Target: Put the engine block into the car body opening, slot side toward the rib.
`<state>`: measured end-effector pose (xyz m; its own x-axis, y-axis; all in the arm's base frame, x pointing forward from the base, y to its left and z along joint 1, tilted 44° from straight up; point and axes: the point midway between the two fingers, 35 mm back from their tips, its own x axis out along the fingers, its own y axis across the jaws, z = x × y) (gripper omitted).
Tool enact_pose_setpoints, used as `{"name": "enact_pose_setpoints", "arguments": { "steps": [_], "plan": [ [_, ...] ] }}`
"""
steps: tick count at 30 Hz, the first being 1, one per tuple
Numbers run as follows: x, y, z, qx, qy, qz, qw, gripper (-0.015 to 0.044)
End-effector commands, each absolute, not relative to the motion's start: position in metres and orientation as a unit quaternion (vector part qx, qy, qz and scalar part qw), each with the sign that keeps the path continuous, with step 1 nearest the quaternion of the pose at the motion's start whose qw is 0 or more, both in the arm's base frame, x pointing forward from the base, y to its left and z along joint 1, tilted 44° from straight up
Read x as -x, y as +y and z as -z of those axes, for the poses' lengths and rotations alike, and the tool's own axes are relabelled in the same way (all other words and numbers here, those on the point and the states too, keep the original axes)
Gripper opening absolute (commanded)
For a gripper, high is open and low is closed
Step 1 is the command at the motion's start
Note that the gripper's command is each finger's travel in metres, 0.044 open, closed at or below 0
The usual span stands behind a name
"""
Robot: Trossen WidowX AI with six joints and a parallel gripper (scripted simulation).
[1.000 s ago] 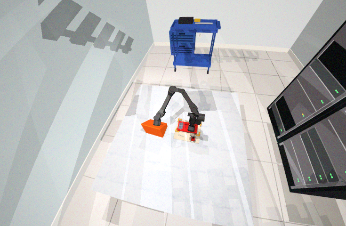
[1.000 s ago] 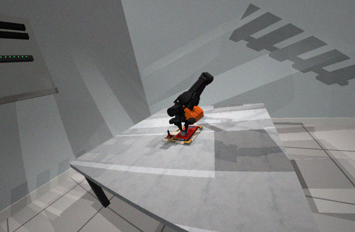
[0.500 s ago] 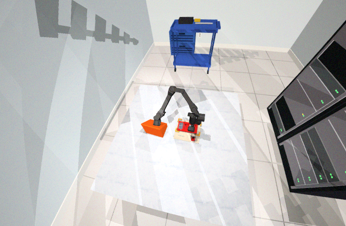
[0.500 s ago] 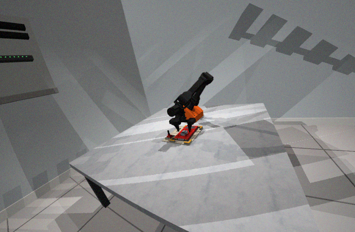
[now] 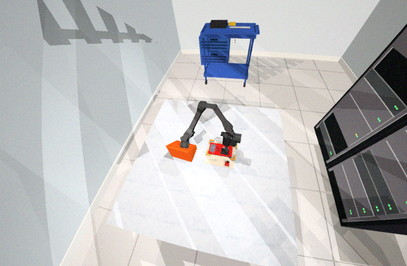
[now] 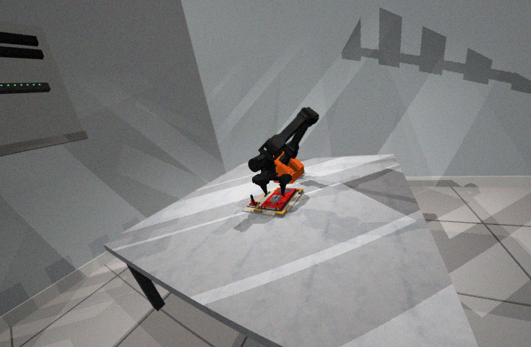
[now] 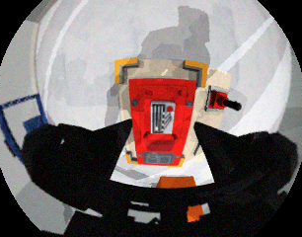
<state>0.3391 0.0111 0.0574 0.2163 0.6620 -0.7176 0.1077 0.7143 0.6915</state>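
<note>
The red car body (image 5: 216, 149) (image 6: 289, 195) (image 7: 138, 129) lies flat on a cream board (image 5: 212, 160) (image 7: 208, 129). The grey engine block (image 6: 275, 198) (image 7: 162, 118) sits in the opening in the body. In the wrist view its top shows dark parallel slots at left and a small red round spot at upper right; it looks square to the body. How deep it sits is hard to tell. My gripper (image 6: 274, 194) (image 7: 164, 123) is open and empty above the body, fingers apart on either side of the block. In the top view the arm hides the block.
A small red part with an upright black peg (image 5: 227, 163) (image 6: 253, 202) (image 7: 219, 100) stands on the board beside the body. Yellow corner brackets (image 7: 196, 66) stand around the body. The orange arm base (image 5: 181, 151) (image 6: 295, 169) is at the board's far side from the gripper.
</note>
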Motion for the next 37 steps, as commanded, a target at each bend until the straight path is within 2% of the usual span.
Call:
{"name": "enact_pose_setpoints", "arguments": {
  "steps": [1, 15, 34, 37],
  "plan": [
    [-0.3392, 0.0111, -0.0597, -0.322, 0.594, -0.198, 0.711, 0.0361],
    [-0.3392, 0.0111, -0.0597, -0.322, 0.594, -0.198, 0.711, 0.0000],
    [-0.3392, 0.0111, -0.0597, -0.322, 0.594, -0.198, 0.711, 0.0000],
    [-0.3392, 0.0111, -0.0597, -0.322, 0.594, -0.198, 0.711, 0.0079]
  ]
}}
